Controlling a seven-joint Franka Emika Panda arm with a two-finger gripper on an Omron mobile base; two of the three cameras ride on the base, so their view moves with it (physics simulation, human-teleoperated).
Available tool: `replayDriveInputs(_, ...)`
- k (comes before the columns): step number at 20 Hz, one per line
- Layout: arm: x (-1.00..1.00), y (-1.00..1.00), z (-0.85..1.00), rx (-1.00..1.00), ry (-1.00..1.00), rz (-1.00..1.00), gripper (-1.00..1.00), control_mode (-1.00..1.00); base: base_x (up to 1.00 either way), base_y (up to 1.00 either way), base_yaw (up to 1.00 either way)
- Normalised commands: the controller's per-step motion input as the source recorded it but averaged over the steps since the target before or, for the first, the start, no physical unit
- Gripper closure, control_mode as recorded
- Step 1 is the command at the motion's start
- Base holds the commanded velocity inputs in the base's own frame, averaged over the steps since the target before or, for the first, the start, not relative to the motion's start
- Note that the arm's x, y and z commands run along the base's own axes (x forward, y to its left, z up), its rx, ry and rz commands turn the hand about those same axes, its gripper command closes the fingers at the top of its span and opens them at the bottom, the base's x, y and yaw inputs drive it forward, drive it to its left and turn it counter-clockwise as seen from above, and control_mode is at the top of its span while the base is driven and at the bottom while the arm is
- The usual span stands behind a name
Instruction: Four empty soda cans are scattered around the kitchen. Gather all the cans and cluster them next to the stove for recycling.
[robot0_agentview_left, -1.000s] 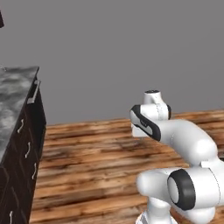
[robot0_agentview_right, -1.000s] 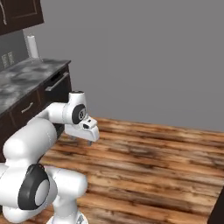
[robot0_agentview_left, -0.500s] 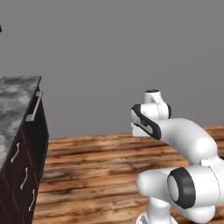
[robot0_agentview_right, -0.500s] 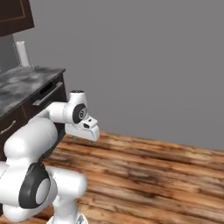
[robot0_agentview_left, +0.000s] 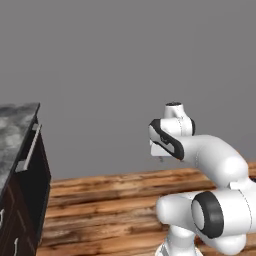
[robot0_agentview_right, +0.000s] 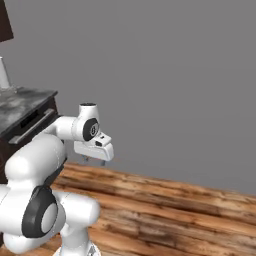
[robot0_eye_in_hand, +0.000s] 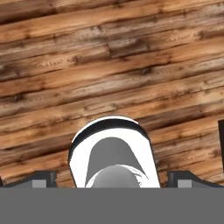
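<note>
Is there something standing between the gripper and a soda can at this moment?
That cannot be judged: the frames show neither a can nor the stove. The open gripper hangs empty over bare wooden floor, with a dark cabinet under a marbled counter off to the left.

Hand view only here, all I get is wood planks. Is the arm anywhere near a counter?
Observer: Yes. A dark cabinet with a grey marbled counter stands off to the arm's left.
Operator: Pincer over it?
Observer: No. The pincer hangs over the wood floor, well apart from the counter, with the arm folded close above the base.
Operator: Anything on that counter?
Observer: A pale upright cylinder at the left edge of the right base view, standing at the counter's back. It is cut off by the frame, so I cannot tell what it is.
</note>
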Motion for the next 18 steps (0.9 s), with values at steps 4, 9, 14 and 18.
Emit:
replayDriveInputs(4,0.00,0.00,0.00,0.00,0.00,0.00,-1.00,1.00,0.33,-0.08,-0.28)
replayDriveInputs(9,0.00,0.00,0.00,0.00,0.00,0.00,-1.00,1.00,0.03,0.00,-0.39)
replayDriveInputs(14,0.00,0.00,0.00,0.00,0.00,0.00,-1.00,1.00,0.02,0.00,-0.39)
replayDriveInputs(18,0.00,0.00,0.00,0.00,0.00,0.00,-1.00,1.00,0.02,0.00,-0.40)
